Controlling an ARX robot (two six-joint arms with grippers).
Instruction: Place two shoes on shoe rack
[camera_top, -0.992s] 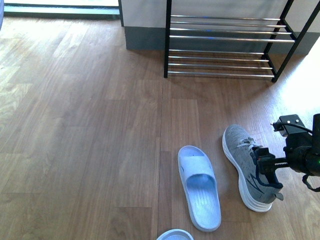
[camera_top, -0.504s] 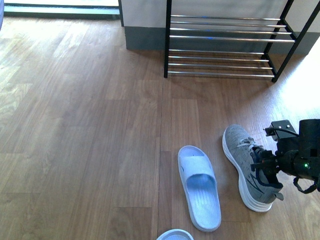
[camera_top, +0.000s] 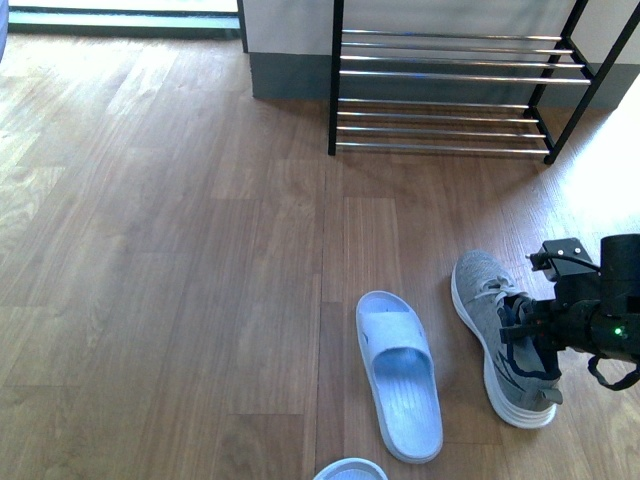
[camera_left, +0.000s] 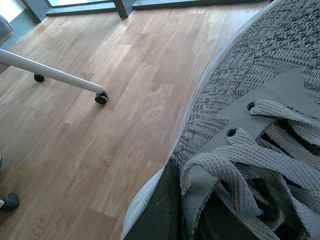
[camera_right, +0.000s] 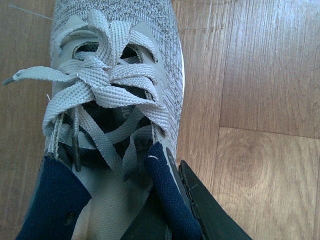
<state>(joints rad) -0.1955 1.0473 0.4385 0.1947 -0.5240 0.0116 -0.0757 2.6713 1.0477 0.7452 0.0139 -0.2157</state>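
Observation:
One grey knit sneaker with a white sole lies on the wood floor at the right, toe toward the shoe rack. My right gripper is shut on its navy collar at the heel side. In the right wrist view the gripper pinches the navy collar edge beside the laces of the sneaker. My left gripper is shut on the other grey sneaker near its laces and tongue. That sneaker and the left arm are out of the front view.
A pale blue slipper lies left of the sneaker. Another slipper's edge shows at the bottom. The rack stands against the far wall. A white furniture leg with a caster shows in the left wrist view.
My right gripper moved in over the sneaker's collar and closed on it. The sneaker shifted slightly to the right.

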